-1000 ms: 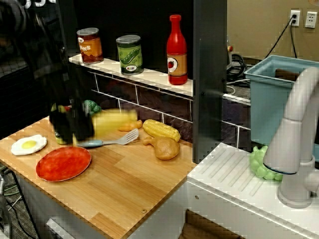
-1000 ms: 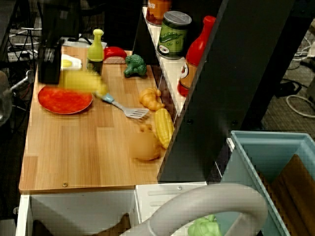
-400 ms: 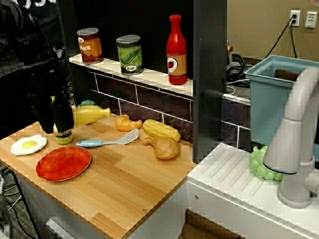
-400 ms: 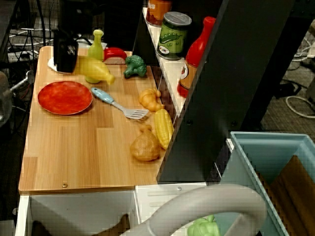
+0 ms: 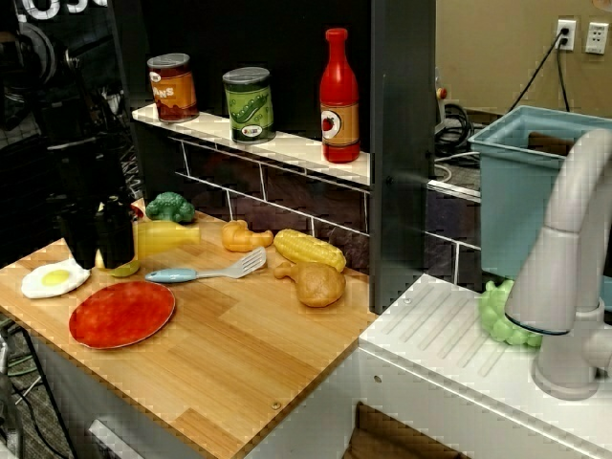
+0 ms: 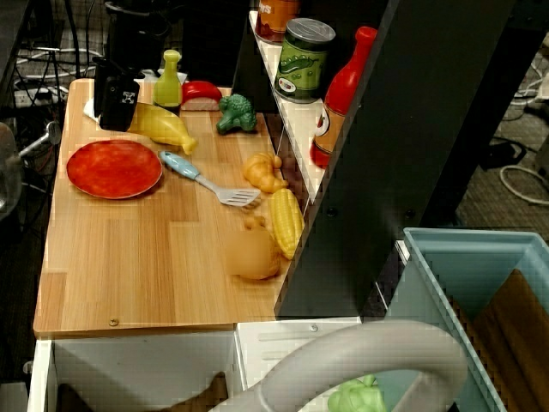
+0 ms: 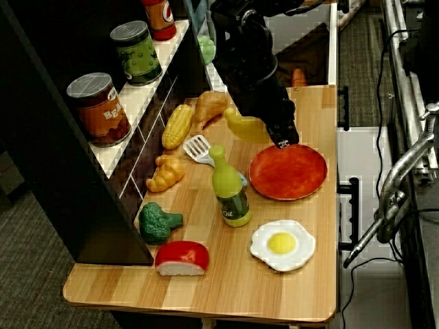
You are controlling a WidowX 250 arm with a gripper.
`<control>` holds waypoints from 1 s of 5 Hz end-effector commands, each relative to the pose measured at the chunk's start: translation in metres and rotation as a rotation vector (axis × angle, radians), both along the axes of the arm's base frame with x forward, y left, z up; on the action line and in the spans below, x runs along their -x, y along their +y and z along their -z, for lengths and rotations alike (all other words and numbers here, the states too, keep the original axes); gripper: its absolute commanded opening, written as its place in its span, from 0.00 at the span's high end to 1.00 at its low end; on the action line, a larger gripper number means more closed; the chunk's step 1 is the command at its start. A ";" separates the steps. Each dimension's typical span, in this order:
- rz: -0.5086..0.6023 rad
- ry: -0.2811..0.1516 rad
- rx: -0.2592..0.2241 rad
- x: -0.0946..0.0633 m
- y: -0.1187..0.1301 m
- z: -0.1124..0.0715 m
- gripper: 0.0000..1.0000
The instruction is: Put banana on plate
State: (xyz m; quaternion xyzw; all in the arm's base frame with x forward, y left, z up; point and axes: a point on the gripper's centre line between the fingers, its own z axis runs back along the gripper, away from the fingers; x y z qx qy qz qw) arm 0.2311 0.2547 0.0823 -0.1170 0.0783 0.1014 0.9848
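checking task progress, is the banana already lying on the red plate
No, the banana is held up in the gripper beside the plate, whose red surface lies bare.

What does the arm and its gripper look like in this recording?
The arm is black all over, bulky and boxy, with rounded joint housings. The gripper is black too, ending in two blocky fingers. One finger face carries a small white marking. No cables show clearly against the dark body.

Your single black arm reaches down over the counter, wrist near vertical. Your gripper (image 7: 280, 137) (image 6: 116, 107) (image 5: 96, 244) points downward, fingers clamped on a yellow object, hanging low above the surface.
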 end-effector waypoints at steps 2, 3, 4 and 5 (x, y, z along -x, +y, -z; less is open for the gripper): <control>0.053 0.065 -0.093 0.007 0.012 -0.001 0.00; 0.053 0.063 -0.095 0.006 0.009 -0.001 0.00; 0.053 0.063 -0.095 0.006 0.009 -0.001 0.00; 0.053 0.063 -0.095 0.006 0.009 -0.001 0.00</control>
